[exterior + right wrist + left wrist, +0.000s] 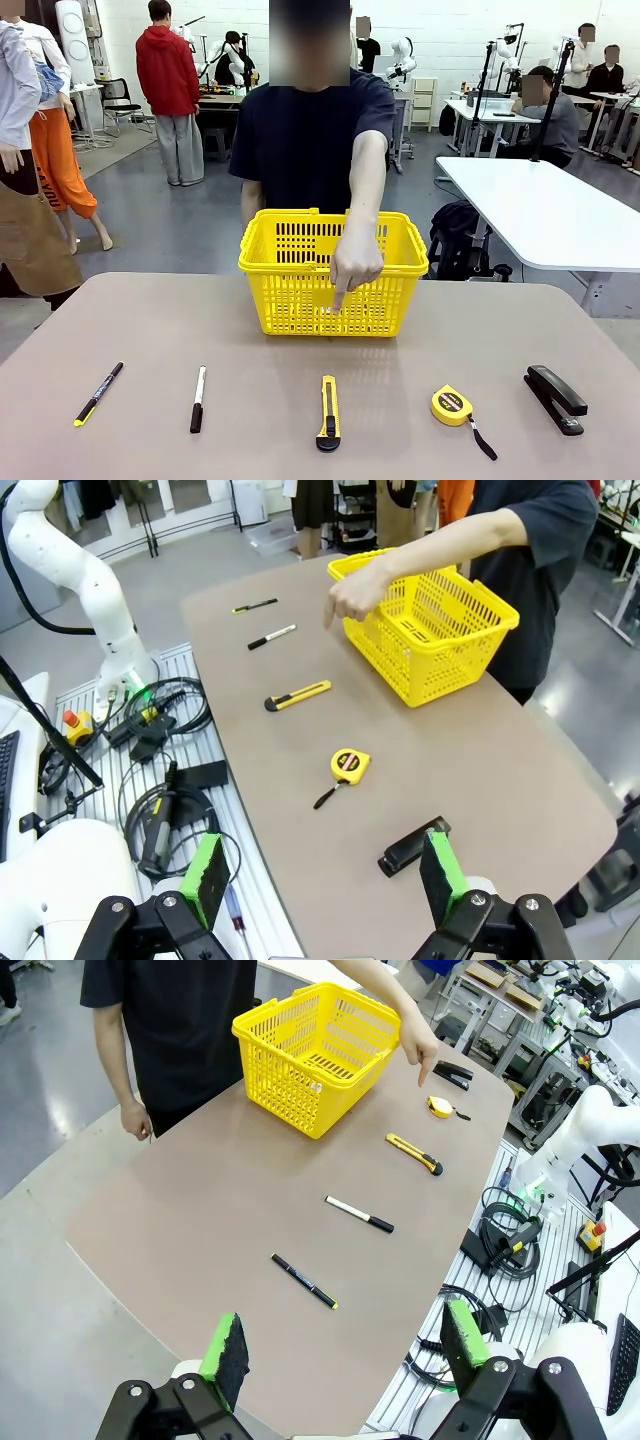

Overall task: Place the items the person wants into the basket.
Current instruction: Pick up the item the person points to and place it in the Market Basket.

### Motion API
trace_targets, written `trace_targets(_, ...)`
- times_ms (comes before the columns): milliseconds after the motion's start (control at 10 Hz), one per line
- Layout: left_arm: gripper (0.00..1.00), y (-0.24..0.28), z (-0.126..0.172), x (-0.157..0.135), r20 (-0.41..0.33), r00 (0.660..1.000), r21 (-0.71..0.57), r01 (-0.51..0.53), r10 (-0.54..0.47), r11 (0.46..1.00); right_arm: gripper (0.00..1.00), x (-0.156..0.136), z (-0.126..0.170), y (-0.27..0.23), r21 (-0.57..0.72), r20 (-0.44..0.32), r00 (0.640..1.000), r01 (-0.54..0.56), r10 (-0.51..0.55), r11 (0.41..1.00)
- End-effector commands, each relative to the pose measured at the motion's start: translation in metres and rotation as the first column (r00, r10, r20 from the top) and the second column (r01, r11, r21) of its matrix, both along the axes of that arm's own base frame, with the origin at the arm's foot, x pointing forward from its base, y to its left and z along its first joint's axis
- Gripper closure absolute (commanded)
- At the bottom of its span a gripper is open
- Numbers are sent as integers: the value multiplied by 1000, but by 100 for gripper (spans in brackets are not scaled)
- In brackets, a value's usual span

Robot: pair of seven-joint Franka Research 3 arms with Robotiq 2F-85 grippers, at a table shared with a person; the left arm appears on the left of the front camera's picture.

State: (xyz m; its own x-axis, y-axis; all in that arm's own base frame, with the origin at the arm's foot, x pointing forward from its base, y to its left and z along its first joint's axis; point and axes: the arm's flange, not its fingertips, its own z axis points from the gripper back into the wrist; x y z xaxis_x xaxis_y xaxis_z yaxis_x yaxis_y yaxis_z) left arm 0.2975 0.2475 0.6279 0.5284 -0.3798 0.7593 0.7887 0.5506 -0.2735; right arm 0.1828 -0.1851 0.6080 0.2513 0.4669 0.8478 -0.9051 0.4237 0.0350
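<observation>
Person points over the row of tools; both arms wait with nothing held.

The brown worktop [120,330] carries the yellow basket [300,300] at its far middle. The person's hand [357,262] reaches over the basket's near wall, index finger down, seemingly toward the utility knife [329,412]. The left pincer [343,1340] and right pincer [323,872] hang spread wide and empty, well back from the row. The black stapler [555,397] lies at the robot's right end, then the tape measure [452,404], the knife, the marker [198,398] and the yellow-tipped pen [98,393]. Best to read the finger's line first, then close across the knife's narrow body at mid-length.
</observation>
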Motion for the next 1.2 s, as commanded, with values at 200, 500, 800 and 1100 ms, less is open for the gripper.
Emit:
trace_targets(200, 0, 1, 3, -1, 3, 1000, -10, 2, -2, 1000, 0, 1, 4, 0, 17, 18, 1000, -18, 18, 1000)
trace_targets(500, 0, -64, 57, -19, -9, 997, 124, -76, 78, 989, 0, 1, 4, 0, 17, 18, 1000, -18, 18, 1000)
trace_targets(800, 0, -253, 106, -32, -130, 988, 621, 14, 86, 784, 0, 1, 4, 0, 17, 18, 1000, -18, 18, 1000)
trace_targets(1100, 0, -445, 27, -19, -161, 940, 731, -91, 300, 676, 0, 1, 4, 0, 17, 18, 1000, -18, 18, 1000)
